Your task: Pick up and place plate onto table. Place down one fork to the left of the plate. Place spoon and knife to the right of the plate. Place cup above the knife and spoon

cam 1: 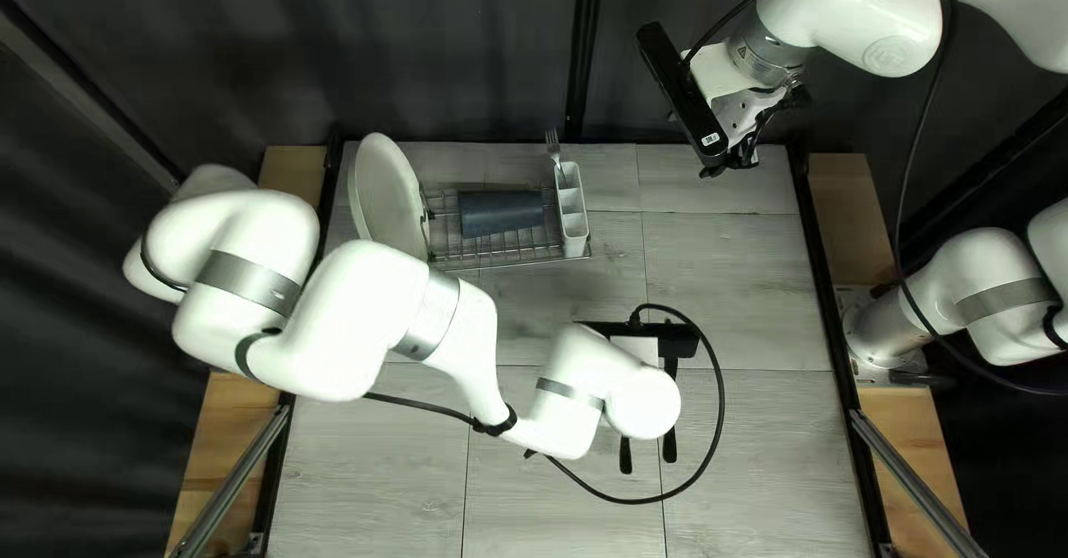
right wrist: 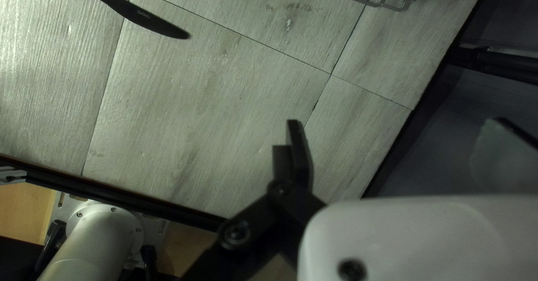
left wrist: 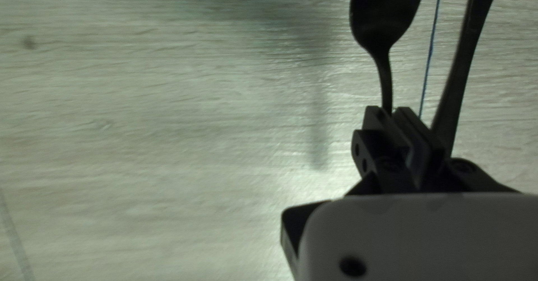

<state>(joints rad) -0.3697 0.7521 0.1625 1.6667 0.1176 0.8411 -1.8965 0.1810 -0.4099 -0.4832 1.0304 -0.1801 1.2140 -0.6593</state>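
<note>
Spoon (left wrist: 386, 17) sits clenched in left gripper (cam 1: 636, 347); knife (right wrist: 143, 17) lies near. Right gripper (cam 1: 762, 133) hangs released near table's (cam 1: 757, 302) far edge. Plate (cam 1: 384, 196) stands tilted at rack (cam 1: 512, 259); fork (cam 1: 554, 150) in caddy (cam 1: 575, 226).

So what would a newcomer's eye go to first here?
Probably the big white left arm, reaching over the table with its hand closed on the dark spoon. Then the large plate, tilted steeply at the wire rack's left end in the top left view.
</note>
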